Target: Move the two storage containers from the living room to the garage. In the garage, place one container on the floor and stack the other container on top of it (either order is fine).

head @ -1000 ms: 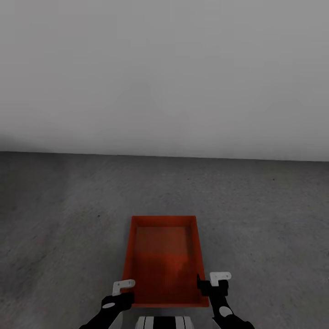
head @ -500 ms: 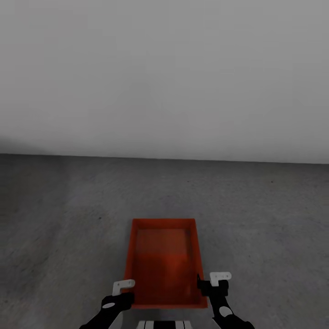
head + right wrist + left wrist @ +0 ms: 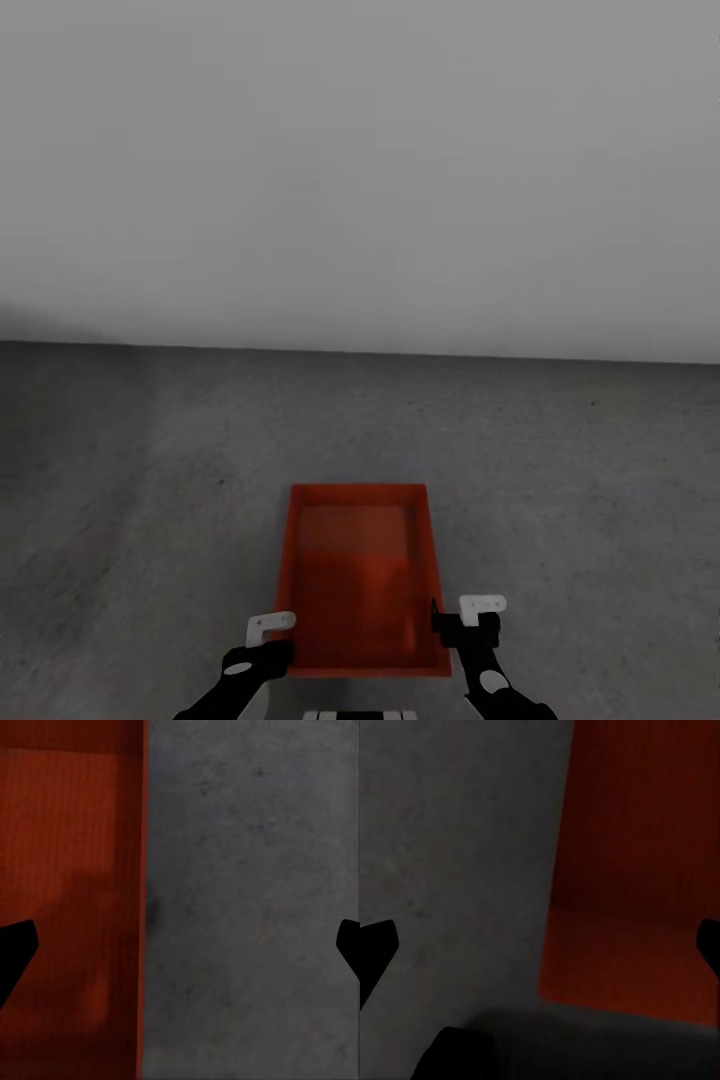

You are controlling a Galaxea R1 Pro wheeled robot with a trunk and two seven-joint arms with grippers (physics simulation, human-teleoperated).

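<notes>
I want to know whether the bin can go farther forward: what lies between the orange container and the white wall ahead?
In the head view, only bare dark grey floor lies between the storage container and the white wall; nothing stands on that stretch.

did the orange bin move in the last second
Cannot tell. The storage container sits slightly lower in the head view, but so does the wall-floor line, which points to camera motion.

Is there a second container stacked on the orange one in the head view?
No. The container sits alone on the grey floor, its inside open and empty.
</notes>
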